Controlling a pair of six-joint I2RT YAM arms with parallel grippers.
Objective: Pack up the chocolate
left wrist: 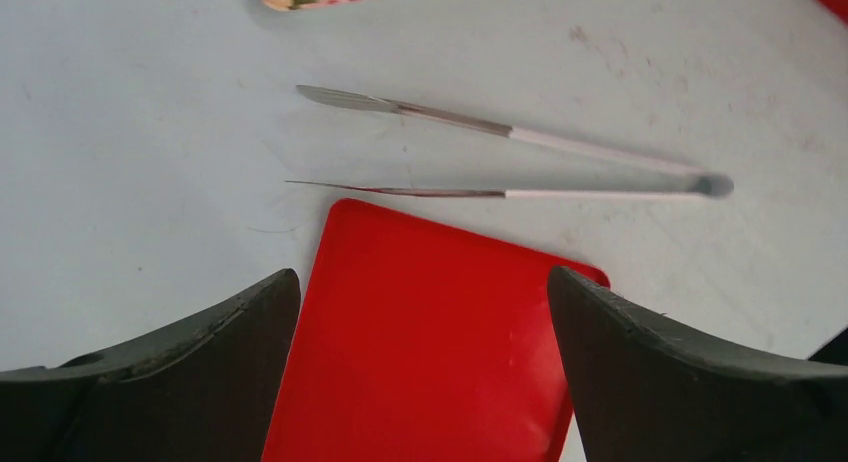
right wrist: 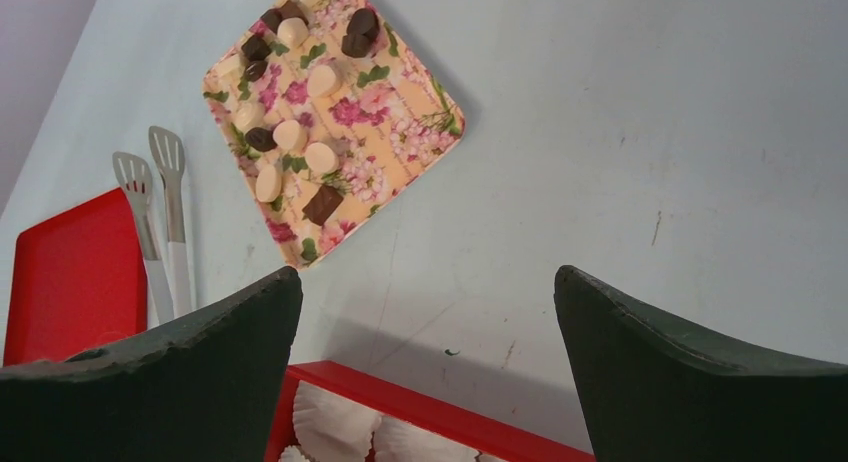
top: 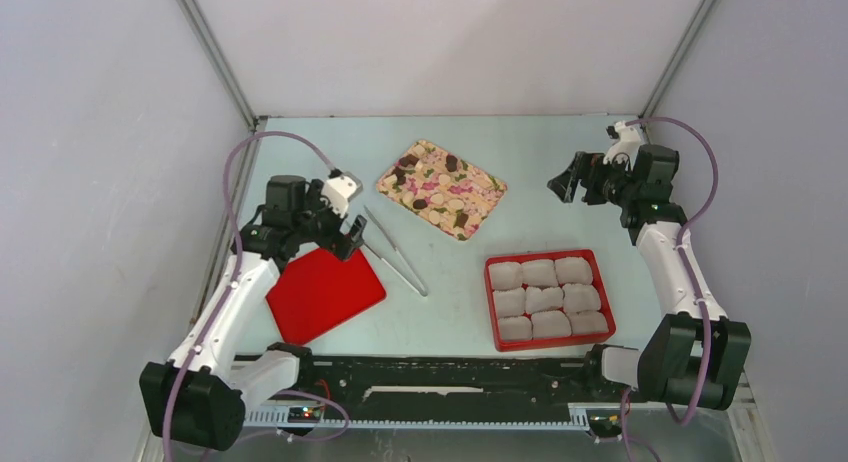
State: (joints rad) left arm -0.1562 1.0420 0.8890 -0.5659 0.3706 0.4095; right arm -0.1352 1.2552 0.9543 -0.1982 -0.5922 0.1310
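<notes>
The pale, scuffed table point(top: 560, 162) carries a flowered rectangular tray point(right wrist: 410, 132). A red box point(top: 545, 254) of crinkled white paper cups point(top: 541, 300) sits right of the tray and nearer. A flat glossy red lid point(top: 322, 294) lies left of it. The left claw point(left wrist: 420, 282) is spread wide above this lid. The right claw point(right wrist: 425, 277), right of the tray, is also spread and empty. Slim metal tongs point(top: 395, 252) lie just left of the tray. The chocolate point(right wrist: 322, 204), dark lumps and round cream ones, rests on it.

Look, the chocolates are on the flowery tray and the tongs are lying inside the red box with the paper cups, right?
Not quite. The chocolates are on the flowery tray, but the tongs lie on the table beside the flat red lid, not inside the red box with the paper cups. The top external view shows this.
</notes>
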